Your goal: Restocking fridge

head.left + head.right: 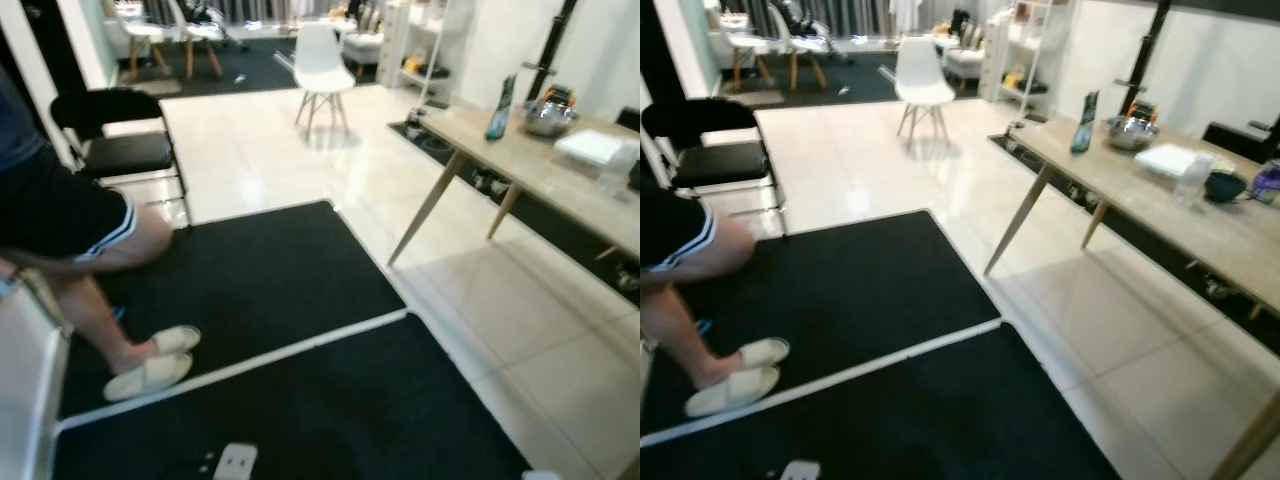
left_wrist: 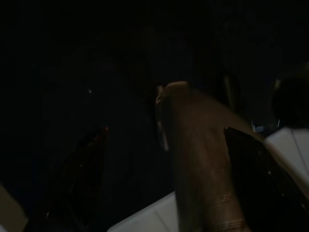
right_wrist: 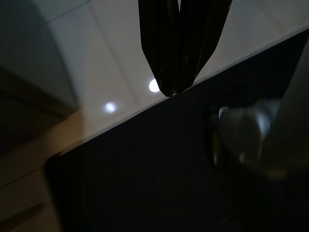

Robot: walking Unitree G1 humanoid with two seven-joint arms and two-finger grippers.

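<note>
A robot's head camera looks down across a room with black mats (image 1: 260,290) on a pale tiled floor (image 1: 520,320). No fridge is in sight, so the robot seems to be between steps, walking or turning; next it would need to find the fridge and something to stock it with. To its right, a long wooden table (image 1: 1200,225) holds a green bottle (image 1: 1083,108), a metal bowl (image 1: 1132,132) and a clear plastic bottle (image 1: 1191,182), possible supplies. A seated person's leg (image 1: 95,300), in pale slippers (image 1: 150,366), rests on the mat at the robot's left and could block the way, beside a black folding chair (image 1: 115,130). A white chair (image 1: 320,75) stands well beyond. The right gripper (image 3: 176,82) hangs over the mat edge, fingers together and empty. The left gripper (image 2: 164,169) hangs in darkness, fingers apart
</note>
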